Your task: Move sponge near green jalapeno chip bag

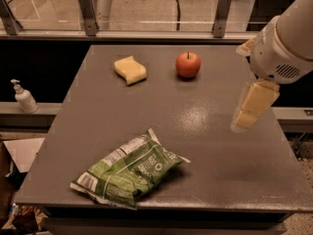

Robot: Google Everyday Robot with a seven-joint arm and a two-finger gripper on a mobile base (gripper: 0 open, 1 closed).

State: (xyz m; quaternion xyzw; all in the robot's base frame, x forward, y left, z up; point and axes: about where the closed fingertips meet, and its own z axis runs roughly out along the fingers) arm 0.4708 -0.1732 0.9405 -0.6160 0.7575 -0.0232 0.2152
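Rightward, gripper (240, 124) — state unclear; wavy sponge (130, 70), crinkly green jalapeno chip bag (129, 173) apart.

Table (146, 116): dark grey flat top, dull sheen right of centre. Three items lie directly on it. Sponge (130, 69), pale yellow with wavy edges, sits at far left-centre. Apple (188, 64), red, stands upright near the sponge on its right, the two apart. Chip bag (129, 171), green foil with white print, lies flat and crumpled near the front edge, well apart from both. Gripper (243, 120) hangs above the table's right side, touching none of the items.
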